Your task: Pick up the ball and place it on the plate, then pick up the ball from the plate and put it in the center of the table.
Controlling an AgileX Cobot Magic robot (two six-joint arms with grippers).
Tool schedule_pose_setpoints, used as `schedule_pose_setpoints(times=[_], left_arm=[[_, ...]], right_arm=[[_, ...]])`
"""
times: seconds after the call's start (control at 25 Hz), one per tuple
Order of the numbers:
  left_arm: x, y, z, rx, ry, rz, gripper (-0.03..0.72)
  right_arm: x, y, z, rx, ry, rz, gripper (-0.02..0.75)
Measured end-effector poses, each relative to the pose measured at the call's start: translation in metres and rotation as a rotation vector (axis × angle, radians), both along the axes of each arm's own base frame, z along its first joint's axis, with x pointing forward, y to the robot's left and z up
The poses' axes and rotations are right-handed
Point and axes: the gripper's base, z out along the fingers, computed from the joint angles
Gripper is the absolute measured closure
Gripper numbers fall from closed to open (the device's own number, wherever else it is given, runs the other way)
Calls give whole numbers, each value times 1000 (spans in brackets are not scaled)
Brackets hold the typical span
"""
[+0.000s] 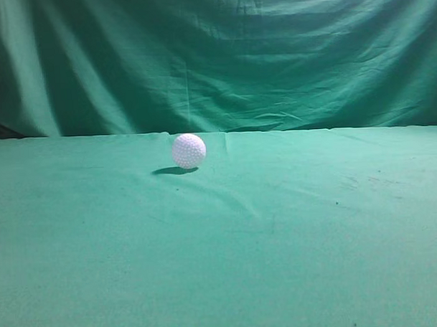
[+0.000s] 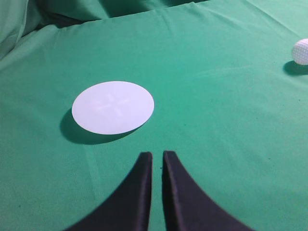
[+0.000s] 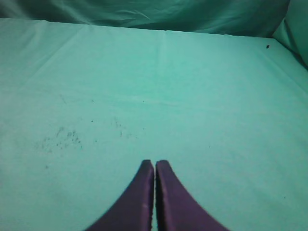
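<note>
While the ball (image 1: 188, 151) rests on the table (image 1: 222, 264), clear of the plate (image 2: 113, 107), left gripper (image 2: 156, 156) and right gripper (image 3: 154, 164) sit closed and empty; finished or unstarted, cannot tell.

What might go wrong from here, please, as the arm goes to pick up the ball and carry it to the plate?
The ball sits free on wrinkled cloth of the table, so a touch may roll it. The left gripper is shut and must open first. The plate looks flat, with no rim visible, so the ball may roll off.
</note>
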Motion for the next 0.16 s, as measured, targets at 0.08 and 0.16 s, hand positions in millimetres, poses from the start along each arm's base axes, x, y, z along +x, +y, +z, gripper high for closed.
schedule_pose_setpoints(times=[0.08,0.16], left_arm=[[0,0,0,0,0,0,629],[0,0,0,0,0,0,629]], right_arm=[[0,0,0,0,0,0,738],[0,0,0,0,0,0,738]])
